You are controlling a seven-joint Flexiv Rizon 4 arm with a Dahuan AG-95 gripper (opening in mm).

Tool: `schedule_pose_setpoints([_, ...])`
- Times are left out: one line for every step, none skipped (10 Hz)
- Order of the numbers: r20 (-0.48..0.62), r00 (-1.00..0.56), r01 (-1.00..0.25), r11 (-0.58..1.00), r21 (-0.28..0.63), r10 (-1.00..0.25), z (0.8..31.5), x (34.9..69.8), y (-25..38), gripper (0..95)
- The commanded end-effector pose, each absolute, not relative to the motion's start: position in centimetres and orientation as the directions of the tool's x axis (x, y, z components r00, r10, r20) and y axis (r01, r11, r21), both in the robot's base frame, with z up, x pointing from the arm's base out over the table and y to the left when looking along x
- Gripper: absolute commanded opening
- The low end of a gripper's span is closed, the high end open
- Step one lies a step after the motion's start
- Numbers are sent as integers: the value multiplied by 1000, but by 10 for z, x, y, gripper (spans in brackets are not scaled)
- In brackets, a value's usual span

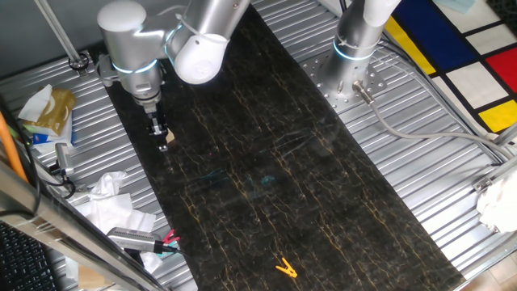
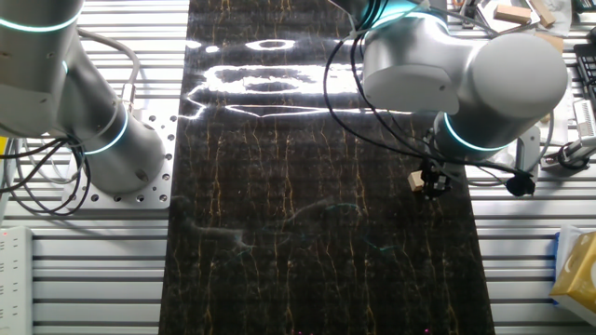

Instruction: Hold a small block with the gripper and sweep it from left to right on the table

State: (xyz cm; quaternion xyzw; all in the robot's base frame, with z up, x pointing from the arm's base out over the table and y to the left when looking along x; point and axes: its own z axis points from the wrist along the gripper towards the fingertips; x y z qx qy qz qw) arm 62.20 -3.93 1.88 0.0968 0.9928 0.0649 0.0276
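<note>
So the gripper (image 1: 162, 139) is down at the table (image 1: 266, 162), right by one long edge, up near a corner; its fingers are clamped on the small block (image 2: 416, 180), which sits at the tip just on the surface; a yellow clip (image 1: 285, 267) lies way off by the far short edge.

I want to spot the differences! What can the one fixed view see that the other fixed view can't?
Only the one fixed view shows the yellow clip lying on the table, the crumpled white paper beside it, and the coloured panel floor.

Only the other fixed view shows bright light glare on the tabletop and wooden blocks at the top edge.

Both show the black veined table, the gripper near its edge with the small block at its tip, and the second arm's base.
</note>
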Motion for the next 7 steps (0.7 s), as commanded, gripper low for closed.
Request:
schedule_pose_setpoints([-43,-980,189,973,134,196,18,622,-38,570])
schedule_pose_setpoints([-42,-979,191,972,134,198,18,622,-37,570])
schedule_pose_setpoints([-43,-979,191,972,133,199,17,622,-35,570])
schedule_pose_setpoints([-43,-979,193,972,133,200,17,622,-35,570])
schedule_pose_setpoints([-43,-979,194,972,133,201,16,622,-33,570])
schedule_pose_setpoints([-43,-979,194,972,132,201,16,622,-32,570])
schedule_pose_setpoints([-44,-978,195,972,132,202,15,623,-31,570])
